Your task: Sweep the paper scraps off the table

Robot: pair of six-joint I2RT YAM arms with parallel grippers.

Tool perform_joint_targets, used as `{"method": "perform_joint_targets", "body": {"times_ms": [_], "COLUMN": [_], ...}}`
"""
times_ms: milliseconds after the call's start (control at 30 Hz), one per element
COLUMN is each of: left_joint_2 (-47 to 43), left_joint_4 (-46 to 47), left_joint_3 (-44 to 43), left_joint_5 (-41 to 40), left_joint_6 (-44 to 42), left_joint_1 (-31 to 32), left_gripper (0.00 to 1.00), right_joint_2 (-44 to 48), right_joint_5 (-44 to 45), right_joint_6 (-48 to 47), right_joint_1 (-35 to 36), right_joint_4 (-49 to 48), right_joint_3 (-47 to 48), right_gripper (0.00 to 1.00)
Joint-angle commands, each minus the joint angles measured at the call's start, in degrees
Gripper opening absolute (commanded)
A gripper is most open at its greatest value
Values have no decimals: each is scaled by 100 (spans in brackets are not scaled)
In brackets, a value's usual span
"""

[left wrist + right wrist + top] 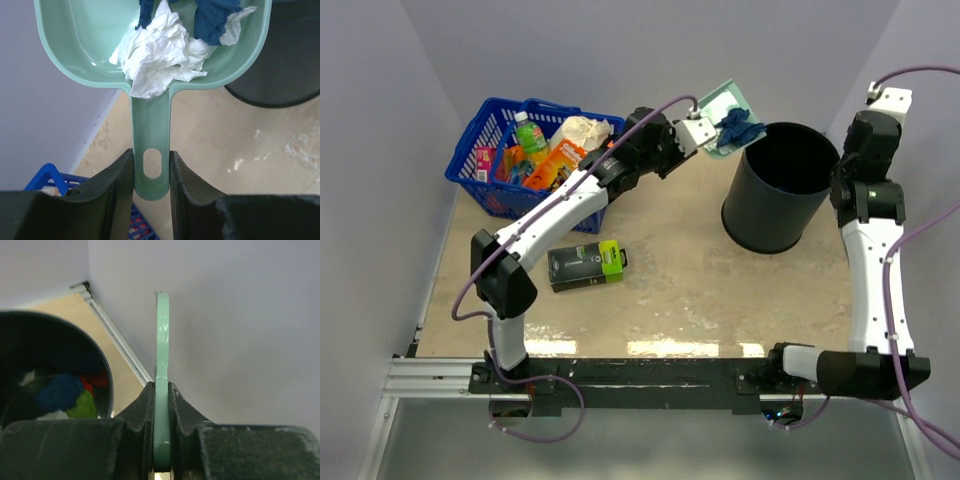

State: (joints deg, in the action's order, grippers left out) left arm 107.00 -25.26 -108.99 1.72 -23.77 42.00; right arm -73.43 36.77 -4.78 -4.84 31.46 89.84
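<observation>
My left gripper (695, 133) (151, 170) is shut on the handle of the teal dustpan (725, 103) (85, 45), held up beside the rim of the black bin (780, 185). In the pan lie paper scraps: a white crumpled wad (160, 50) and dark blue wads (212, 17) (740, 128). My right gripper (888, 100) (161, 395) is raised at the back right, close to the wall, shut on a thin teal brush handle (163, 340). Blue, red and green scraps (62, 390) lie inside the bin (102, 365). No scraps show on the table (670, 290).
A blue basket (485, 150) full of groceries stands at the back left, under the left arm. A green-and-black box (585, 265) lies on the tabletop left of centre. Walls close in the back and both sides.
</observation>
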Motion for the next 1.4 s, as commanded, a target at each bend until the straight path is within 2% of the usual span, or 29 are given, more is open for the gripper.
{"method": "perform_joint_targets", "body": {"times_ms": [0, 167, 267, 400, 667, 967, 1067, 1167, 1200, 1367], "left_joint_2": [530, 1278, 1743, 2105, 2492, 2554, 2571, 2563, 2554, 2475], "left_joint_4": [530, 801, 1056, 1347, 1901, 2833, 2982, 2992, 2913, 2535], "left_joint_3": [-1007, -1932, -2354, -2802, -2970, -2803, -2733, -2602, -2592, -2636], "left_joint_5": [-338, -619, -760, -866, -980, -1086, -1016, -963, -954, -1112], "left_joint_6": [-49, -233, -409, -435, -822, -1859, -2534, -3640, -4340, -5751], "left_joint_1": [-34, -16, 1, 45, 300, 520, 572, 625, 669, 687], "left_gripper": [0, 0, 0, 0, 0, 0, 0, 0, 0, 0], "right_joint_2": [636, 1171, 1357, 1410, 1217, 945, 883, 848, 830, 813], "right_joint_5": [287, 111, 58, -179, -425, -425, -443, -530, -548, -540], "right_joint_6": [-67, 64, -93, 20, 144, 91, 91, 100, 100, 144], "right_joint_1": [1, -26, -34, -34, -96, -140, -131, -140, -149, -184], "right_joint_4": [860, 1502, 1494, 1951, 1907, 1855, 1881, 1907, 1916, 1960], "right_joint_3": [-353, -1081, -1127, -1118, -1153, -995, -872, -846, -846, -819], "right_gripper": [0, 0, 0, 0, 0, 0, 0, 0, 0, 0]}}
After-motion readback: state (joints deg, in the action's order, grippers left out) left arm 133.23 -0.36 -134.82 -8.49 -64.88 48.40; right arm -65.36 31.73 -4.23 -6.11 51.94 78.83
